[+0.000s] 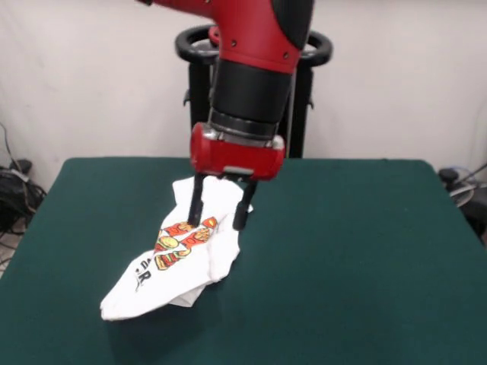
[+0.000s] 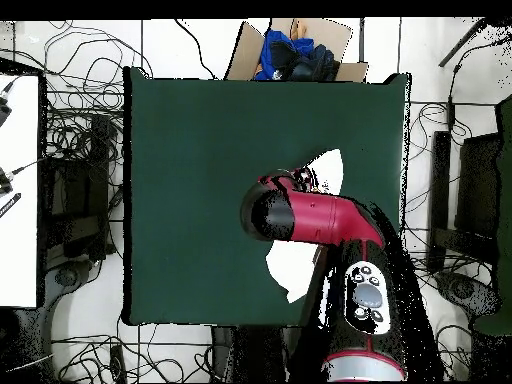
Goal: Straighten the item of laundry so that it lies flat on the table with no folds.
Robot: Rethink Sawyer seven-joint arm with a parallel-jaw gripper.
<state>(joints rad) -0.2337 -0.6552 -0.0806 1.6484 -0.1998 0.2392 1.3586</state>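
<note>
The white T-shirt (image 1: 171, 266) lies crumpled in a long bunch on the dark green table (image 1: 365, 251), left of centre. Part of its orange-red food print and some black letters face up; the rest is folded over. My gripper (image 1: 215, 224) is open, its two dark fingers (image 1: 195, 201) pointing down over the shirt's far end. I cannot tell whether the tips touch the cloth. In the overhead view the arm (image 2: 320, 220) hides the gripper and most of the shirt; white parts of the shirt (image 2: 290, 265) show beside it on the table (image 2: 190, 150).
The robot's black pedestal (image 1: 199, 84) stands behind the table's far edge. In the overhead view a cardboard box with blue cloth (image 2: 295, 52) sits past the table's top edge, cables cover the floor all round, and a white surface (image 2: 18, 190) is at the left.
</note>
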